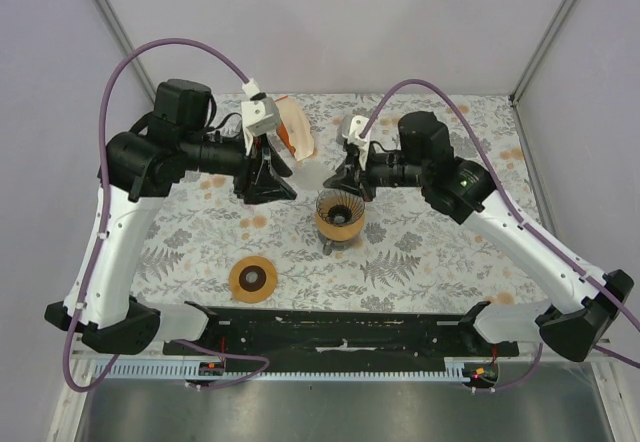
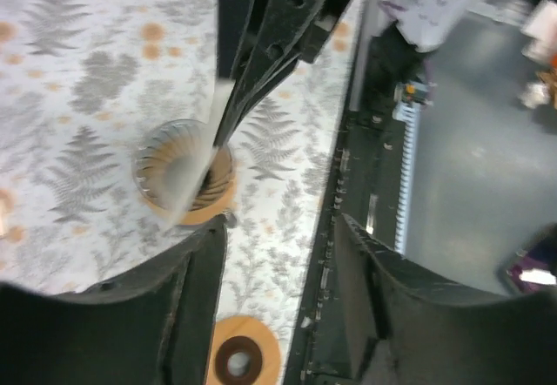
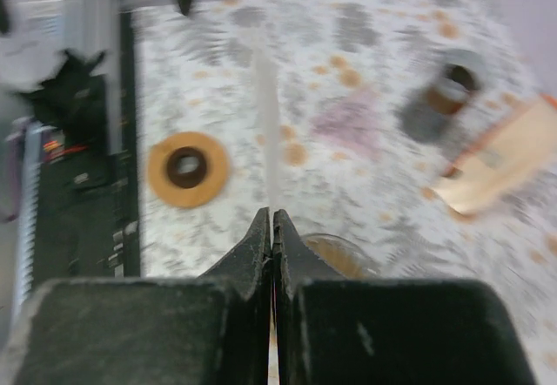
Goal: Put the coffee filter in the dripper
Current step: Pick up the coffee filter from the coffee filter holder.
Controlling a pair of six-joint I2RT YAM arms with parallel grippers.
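Observation:
The glass dripper (image 1: 339, 214) stands on its wooden base at mid-table. My right gripper (image 1: 346, 179) hangs high above the table. In the right wrist view that gripper (image 3: 272, 215) is shut on the white coffee filter (image 3: 266, 124), a thin sheet seen edge-on, with the dripper (image 3: 335, 253) well below. From the left wrist camera the coffee filter (image 2: 198, 163) passes in front of the dripper (image 2: 157, 176). My left gripper (image 1: 270, 190) stands to the left of the dripper. Its jaws (image 2: 278, 228) are open with nothing between them.
A loose wooden ring (image 1: 253, 279) lies near the front, left of the dripper. An orange packet of filters (image 1: 293, 127) lies at the back behind the left gripper. The black rail (image 1: 330, 334) runs along the near edge.

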